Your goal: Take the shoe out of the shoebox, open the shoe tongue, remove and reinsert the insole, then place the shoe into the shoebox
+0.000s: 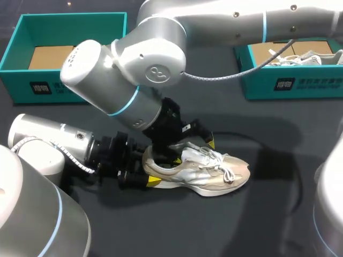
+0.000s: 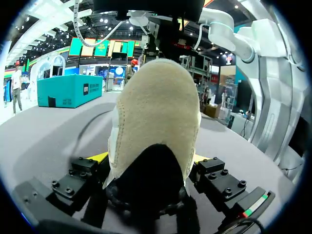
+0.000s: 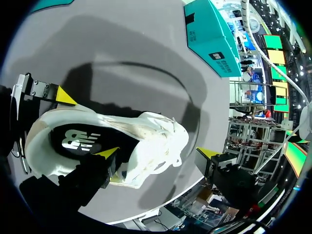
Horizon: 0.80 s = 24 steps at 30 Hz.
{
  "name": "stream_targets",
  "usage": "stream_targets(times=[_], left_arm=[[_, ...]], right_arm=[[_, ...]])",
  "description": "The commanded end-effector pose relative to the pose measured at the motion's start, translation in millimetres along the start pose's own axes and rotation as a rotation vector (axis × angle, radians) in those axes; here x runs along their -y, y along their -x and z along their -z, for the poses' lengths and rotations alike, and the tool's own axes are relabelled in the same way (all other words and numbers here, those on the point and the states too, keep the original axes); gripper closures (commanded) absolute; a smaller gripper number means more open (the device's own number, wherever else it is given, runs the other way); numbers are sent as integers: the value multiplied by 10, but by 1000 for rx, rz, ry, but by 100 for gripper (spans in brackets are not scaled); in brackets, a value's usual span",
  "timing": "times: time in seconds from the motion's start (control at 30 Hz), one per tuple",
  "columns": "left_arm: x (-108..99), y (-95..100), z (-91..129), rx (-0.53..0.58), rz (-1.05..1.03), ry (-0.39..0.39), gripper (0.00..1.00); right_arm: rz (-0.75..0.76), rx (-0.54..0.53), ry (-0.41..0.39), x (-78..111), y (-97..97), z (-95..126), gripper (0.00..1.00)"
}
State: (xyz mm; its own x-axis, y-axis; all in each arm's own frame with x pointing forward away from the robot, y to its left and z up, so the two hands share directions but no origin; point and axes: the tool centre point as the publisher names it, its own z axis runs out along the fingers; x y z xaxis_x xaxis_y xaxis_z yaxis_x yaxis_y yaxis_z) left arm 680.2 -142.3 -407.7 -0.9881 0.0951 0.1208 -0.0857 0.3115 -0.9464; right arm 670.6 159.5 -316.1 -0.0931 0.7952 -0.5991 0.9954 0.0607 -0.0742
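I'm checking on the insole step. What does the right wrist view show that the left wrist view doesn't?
Only the right wrist view: the dark insole inside the shoe, with one finger of the right gripper at the opening. Both: the heel held between the left gripper's fingers, and the shoe lying on the grey table.

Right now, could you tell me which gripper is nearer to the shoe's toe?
Right. The right gripper sits over the middle of the shoe, one finger inside it. The left gripper clamps the heel, farthest from the toe.
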Motion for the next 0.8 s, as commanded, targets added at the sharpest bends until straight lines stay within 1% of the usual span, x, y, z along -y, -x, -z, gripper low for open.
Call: stream_targets(times=[0.03, 0.2, 0.33, 0.47, 0.7, 0.73, 0.77, 0.8], left_arm=[[-9, -14, 4, 2, 0, 0, 100], [-9, -14, 4, 2, 0, 0, 100], [-9, -14, 4, 2, 0, 0, 100], [-9, -14, 4, 2, 0, 0, 100], [-9, -14, 4, 2, 0, 0, 100], [-9, -14, 4, 2, 0, 0, 100], [-9, -14, 4, 2, 0, 0, 100], [-9, -14, 4, 2, 0, 0, 100]], right_arm=[[-736, -52, -4, 34, -46, -83, 0], [-715, -96, -8, 15, -249, -91, 0], [-721, -111, -3, 17, -300, -83, 0], [-741, -108, -5, 52, -271, -69, 0], [-772, -98, -12, 108, -126, -22, 0], [-774, -99, -14, 111, -107, -14, 7], [-776, -98, -16, 113, -95, -7, 21], [-773, -96, -19, 112, -85, -2, 27]])
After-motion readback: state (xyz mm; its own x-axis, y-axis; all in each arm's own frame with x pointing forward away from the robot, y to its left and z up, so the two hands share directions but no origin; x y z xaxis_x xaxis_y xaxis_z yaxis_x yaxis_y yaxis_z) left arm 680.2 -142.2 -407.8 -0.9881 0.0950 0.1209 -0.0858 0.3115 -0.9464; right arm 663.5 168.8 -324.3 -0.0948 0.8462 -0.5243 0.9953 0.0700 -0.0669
